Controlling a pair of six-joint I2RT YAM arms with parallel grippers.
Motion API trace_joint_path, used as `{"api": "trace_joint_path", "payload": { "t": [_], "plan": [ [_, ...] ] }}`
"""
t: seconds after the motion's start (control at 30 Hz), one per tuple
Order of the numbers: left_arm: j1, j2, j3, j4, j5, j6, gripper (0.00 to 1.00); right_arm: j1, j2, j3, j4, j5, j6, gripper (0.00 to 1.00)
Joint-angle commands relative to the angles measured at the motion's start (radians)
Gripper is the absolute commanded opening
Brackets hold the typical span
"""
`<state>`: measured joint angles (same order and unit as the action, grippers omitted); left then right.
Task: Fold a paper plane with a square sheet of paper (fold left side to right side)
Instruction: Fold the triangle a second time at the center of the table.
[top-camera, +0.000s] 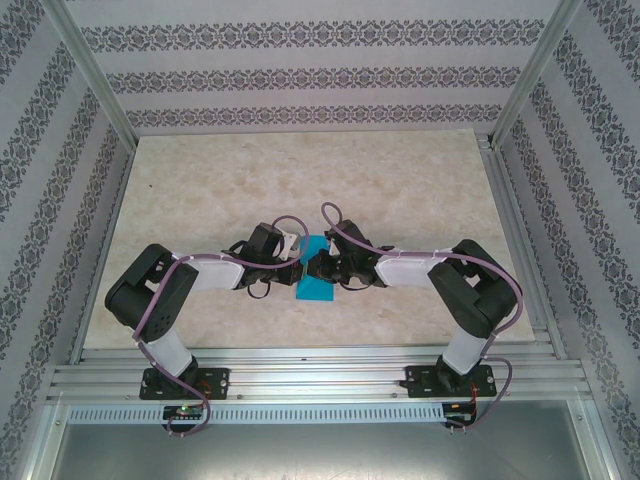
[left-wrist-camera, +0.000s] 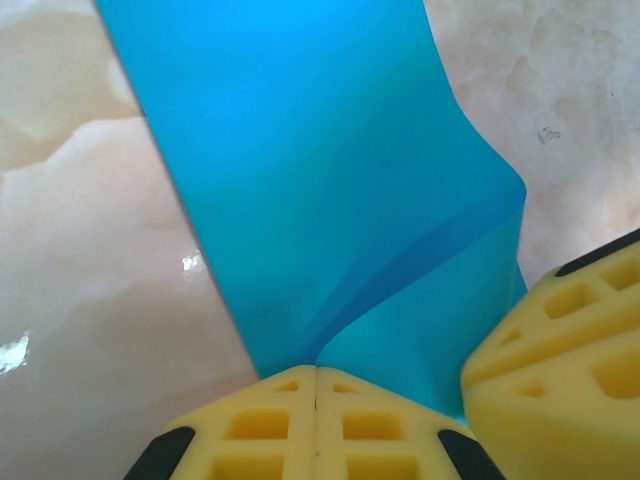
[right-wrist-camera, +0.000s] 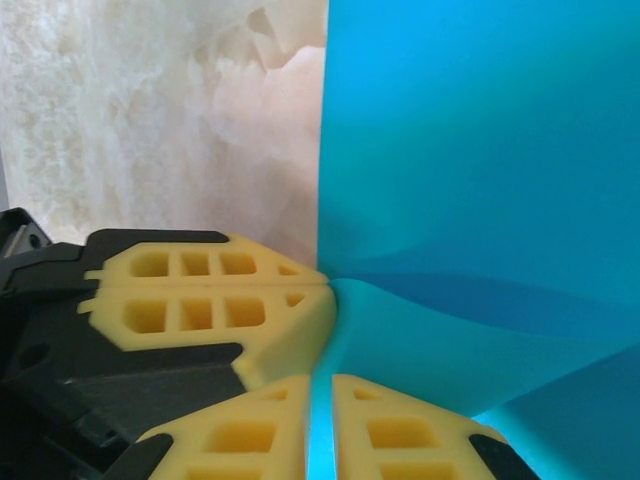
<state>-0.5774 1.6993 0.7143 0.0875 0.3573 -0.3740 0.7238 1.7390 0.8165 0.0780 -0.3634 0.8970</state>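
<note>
The square sheet of paper (top-camera: 315, 291) is cyan-blue and lies at the table's middle between the two arms. Part of it (left-wrist-camera: 320, 170) lies flat, and a flap curls up from a soft fold. My left gripper (top-camera: 303, 265) (left-wrist-camera: 316, 372) is shut, and the fold starts right at its tips. My right gripper (top-camera: 323, 268) (right-wrist-camera: 320, 385) is slightly open at the raised flap (right-wrist-camera: 470, 150), with a cyan strip showing between its fingers. The two grippers nearly touch; the left fingers (right-wrist-camera: 220, 300) lie level, close by the right tips. The paper plane is out of view.
The marble-look tabletop (top-camera: 300, 180) spreads wide behind and beside the grippers. Patterned walls and aluminium posts (top-camera: 95, 85) fence it in. A metal rail (top-camera: 320, 375) along the near edge carries both arm bases.
</note>
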Motion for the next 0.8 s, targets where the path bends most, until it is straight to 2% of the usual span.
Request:
{"api": "trace_joint_path", "payload": {
  "t": [0.0, 0.77],
  "plan": [
    [-0.007, 0.015, 0.006, 0.026, 0.011, 0.012, 0.00, -0.008, 0.020, 0.000, 0.022, 0.011, 0.000, 0.14],
    [-0.008, 0.023, 0.015, 0.021, -0.013, -0.001, 0.00, -0.009, 0.028, -0.032, 0.014, 0.009, -0.006, 0.14]
  ]
}}
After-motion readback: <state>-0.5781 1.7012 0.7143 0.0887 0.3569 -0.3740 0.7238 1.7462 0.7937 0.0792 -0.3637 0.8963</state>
